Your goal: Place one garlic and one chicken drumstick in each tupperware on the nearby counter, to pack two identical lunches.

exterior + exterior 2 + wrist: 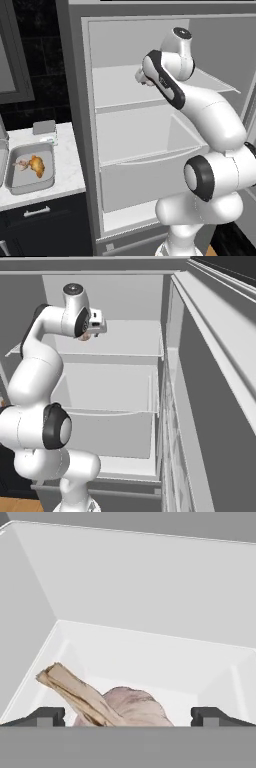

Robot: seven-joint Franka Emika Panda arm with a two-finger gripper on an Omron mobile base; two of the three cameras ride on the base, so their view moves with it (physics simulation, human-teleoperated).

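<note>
A: Gripper [128, 714] is standing wide, holding nothing; 1 garlic [127, 708] is lying btwn the tips, bottom center of hand view.

B: Lowering straight, closing on the bulb, not the stem.

Garlic [131, 707] looks papery with a dry woody stalk, fridge shelf [150, 657] is smooth matt plastic, worktop [67, 165] has polished marble.

Glossy white rounded arm [210, 120] — dark joint bands — dark-tipped gripper [128, 716].
</note>
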